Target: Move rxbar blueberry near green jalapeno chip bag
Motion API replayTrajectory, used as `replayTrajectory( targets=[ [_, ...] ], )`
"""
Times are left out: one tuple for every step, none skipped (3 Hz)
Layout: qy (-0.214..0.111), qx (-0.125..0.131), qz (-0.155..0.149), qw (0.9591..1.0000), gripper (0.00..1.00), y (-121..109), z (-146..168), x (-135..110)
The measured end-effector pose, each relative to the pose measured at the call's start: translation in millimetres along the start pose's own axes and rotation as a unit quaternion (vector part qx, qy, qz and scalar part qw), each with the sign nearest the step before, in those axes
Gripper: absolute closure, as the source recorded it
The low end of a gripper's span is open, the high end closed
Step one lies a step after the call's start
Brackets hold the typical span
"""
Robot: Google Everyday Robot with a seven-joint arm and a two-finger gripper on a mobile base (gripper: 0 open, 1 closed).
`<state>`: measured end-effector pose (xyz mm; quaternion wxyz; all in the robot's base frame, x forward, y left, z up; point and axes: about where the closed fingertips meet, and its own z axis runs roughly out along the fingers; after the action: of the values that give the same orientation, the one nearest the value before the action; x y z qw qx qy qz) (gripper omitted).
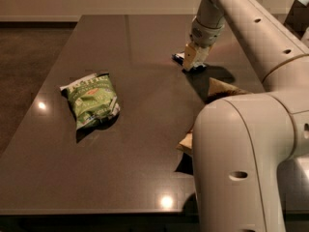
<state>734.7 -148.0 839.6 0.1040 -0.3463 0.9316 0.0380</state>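
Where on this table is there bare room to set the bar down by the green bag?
Bare table lies between the green jalapeno chip bag and the gripper, which is at the rxbar blueberry toward the back. The near strip in front of the bag is free too. The right side is crowded: a brown bag sits partly behind the arm.
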Motion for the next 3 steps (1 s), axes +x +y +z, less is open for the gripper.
replayTrajectory(
  targets=[
    [0.001, -0.004, -0.003, 1.0, 0.77, 1.5, 1.4, 1.3],
    [-0.001, -0.008, -0.011, 0.9999, 0.98, 6.7, -1.3, 1.8],
    [-0.014, -0.024, -0.041, 0.9988, 1.0, 30.7, -9.3, -2.8]
  ],
)
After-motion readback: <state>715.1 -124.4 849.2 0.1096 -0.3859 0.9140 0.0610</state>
